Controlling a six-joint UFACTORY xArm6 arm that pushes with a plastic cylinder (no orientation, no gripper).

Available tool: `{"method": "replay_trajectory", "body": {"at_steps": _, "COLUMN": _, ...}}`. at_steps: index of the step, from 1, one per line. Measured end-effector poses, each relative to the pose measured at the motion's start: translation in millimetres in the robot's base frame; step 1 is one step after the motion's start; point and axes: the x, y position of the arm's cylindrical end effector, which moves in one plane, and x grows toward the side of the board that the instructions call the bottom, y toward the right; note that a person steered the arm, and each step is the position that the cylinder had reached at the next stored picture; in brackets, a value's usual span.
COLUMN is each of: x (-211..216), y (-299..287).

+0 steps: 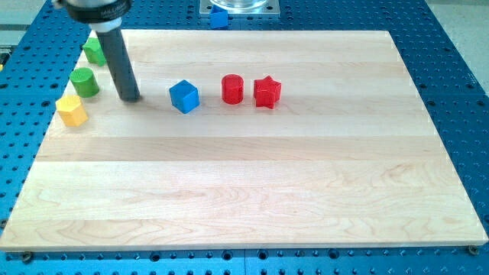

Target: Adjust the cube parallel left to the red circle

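One blue cube (184,97), turned a little, left of one red circle (232,88), one red star (267,92), two green blocks (85,82), one yellow block (72,111), tool is a bare rod holding nothing, my tip (131,99) left of cube, apart.

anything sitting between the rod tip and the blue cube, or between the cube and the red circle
Nothing visible does. My tip is left of the blue cube with bare board between, and the red circle lies just right of the cube, gap clear.

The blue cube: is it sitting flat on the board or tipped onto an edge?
Flat. The blue cube shows a level top face, resting on the wooden board; my tip stands apart at its left.
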Motion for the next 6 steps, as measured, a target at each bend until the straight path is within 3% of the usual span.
{"method": "replay_trajectory", "body": {"at_steps": 3, "x": 29, "y": 64}}
{"method": "replay_trajectory", "body": {"at_steps": 4, "x": 7, "y": 102}}
{"method": "replay_trajectory", "body": {"at_steps": 5, "x": 2, "y": 106}}
{"method": "replay_trajectory", "body": {"at_steps": 6, "x": 37, "y": 79}}
